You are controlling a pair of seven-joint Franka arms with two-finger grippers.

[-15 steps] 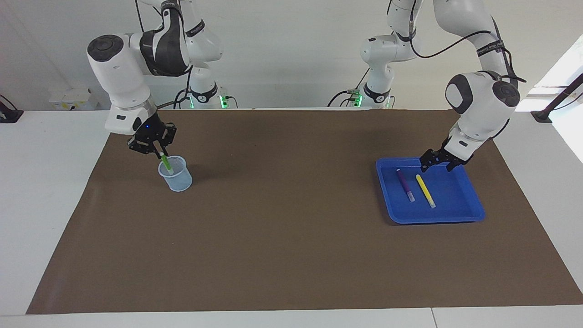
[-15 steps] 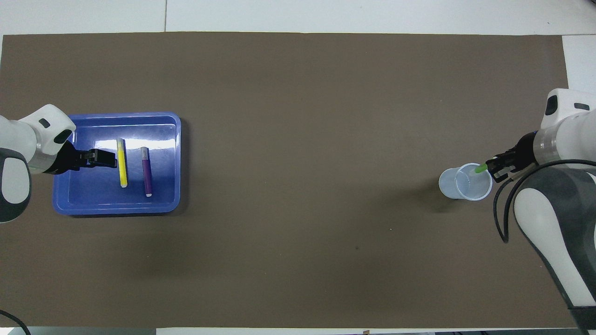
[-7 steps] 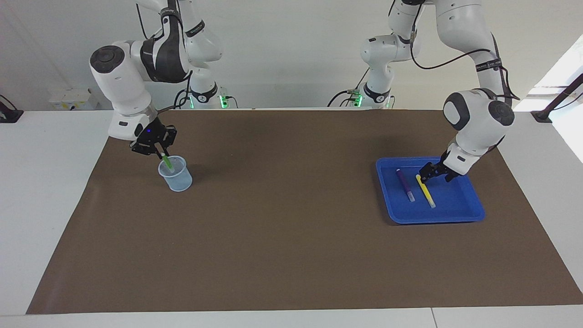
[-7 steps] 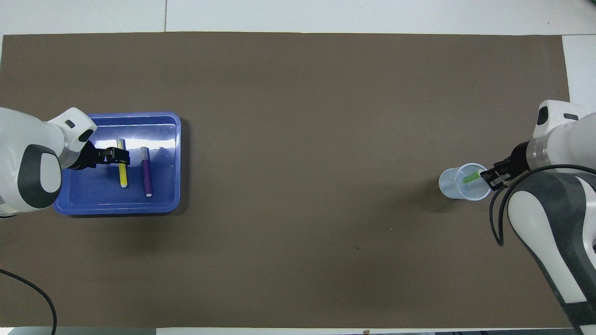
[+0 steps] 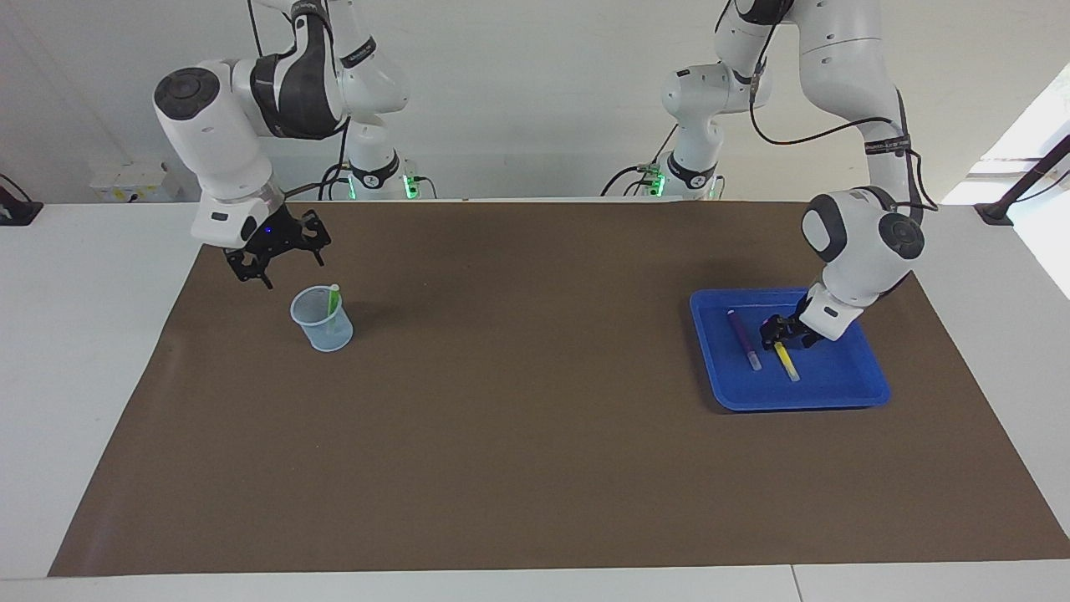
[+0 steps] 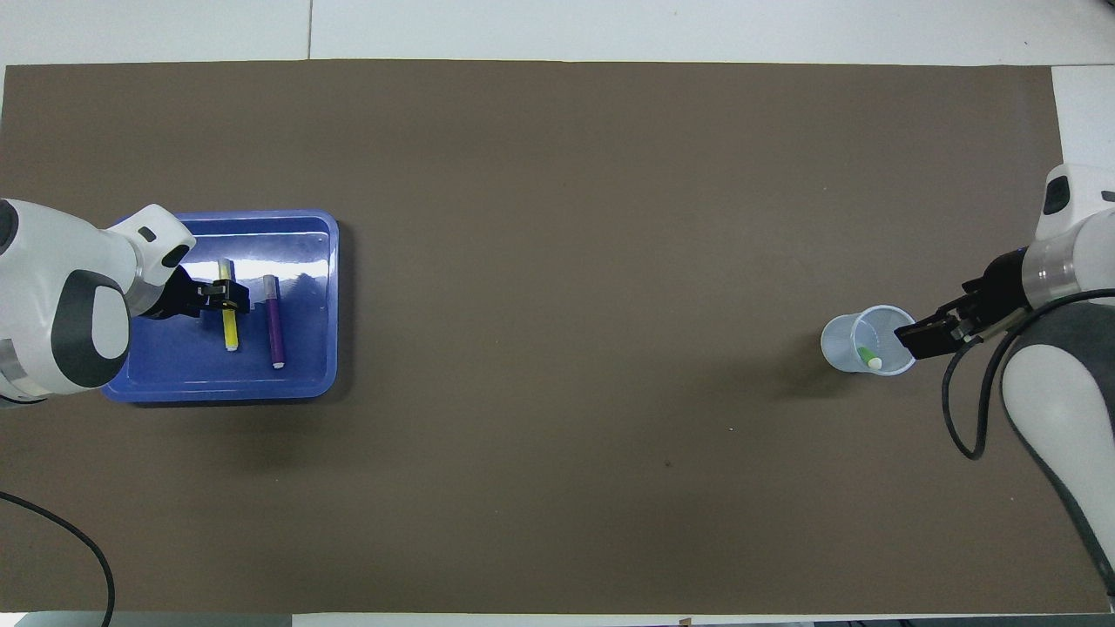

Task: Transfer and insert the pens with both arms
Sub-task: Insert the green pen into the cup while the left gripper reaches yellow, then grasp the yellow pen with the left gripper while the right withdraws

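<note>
Brown matte mat (image 5: 535,435) spread flat over a white table (image 5: 84,334), smooth and rectangular. Toward the right arm's end, a clear plastic cup (image 5: 322,328), round and tapered, thin-walled. Inside it the green pen (image 5: 333,299), slim, leaning against the rim with its pale end up. Above the cup and just beside it, nearer the right arm's end, the right gripper (image 5: 276,259): black, fingers spread apart, holding nothing, clear of the pen.

Toward the left arm's end, a glossy blue tray (image 5: 844,393), shallow, rectangular with rounded corners and a raised rim. Lying flat in it, side by side and apart, the purple pen (image 5: 743,339) and yellow pen (image 5: 786,359), both thin cylinders with whitish tips pointing away from the robots. Down in the tray, the left gripper (image 5: 780,333), black fingers set on either side of the yellow pen's upper half; closing but not yet pinching it.
</note>
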